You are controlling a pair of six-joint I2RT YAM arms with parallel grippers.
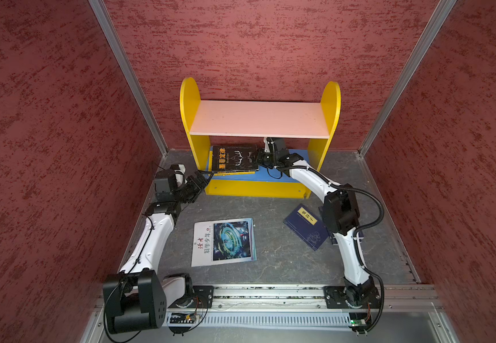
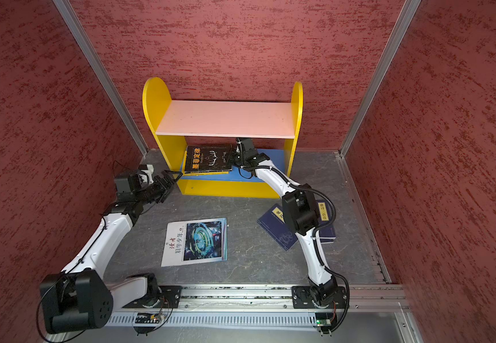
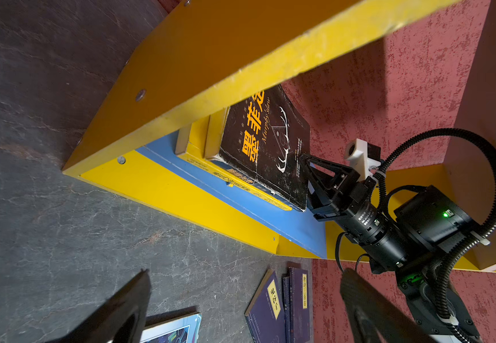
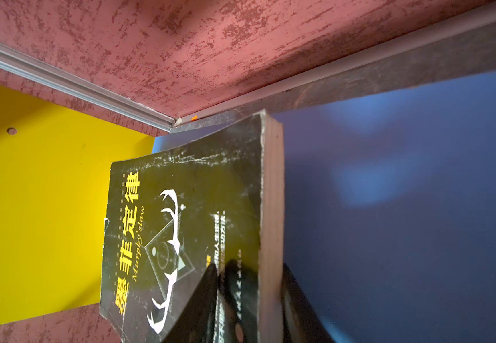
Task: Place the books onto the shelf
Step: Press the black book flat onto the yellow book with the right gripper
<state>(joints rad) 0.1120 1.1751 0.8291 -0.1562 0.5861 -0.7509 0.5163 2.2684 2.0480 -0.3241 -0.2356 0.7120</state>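
I've got the right gripper [image 1: 261, 159] clamped on the page edge of the thick, scuffed black book [image 1: 235, 159], one finger flat on the cover. That book lies on the shelf's [image 1: 258, 118] smooth blue board [image 1: 241, 179], stacked on a yellow book [image 1: 232, 173]. The left gripper [image 1: 205, 181] hangs at the shelf's 8 o'clock corner, fingers wide apart. On the mottled grey floor [image 1: 270, 267], a thin glossy magazine [image 1: 224, 242] lies at 7 o'clock from the shelf and two navy books [image 1: 306, 227] at 5 o'clock.
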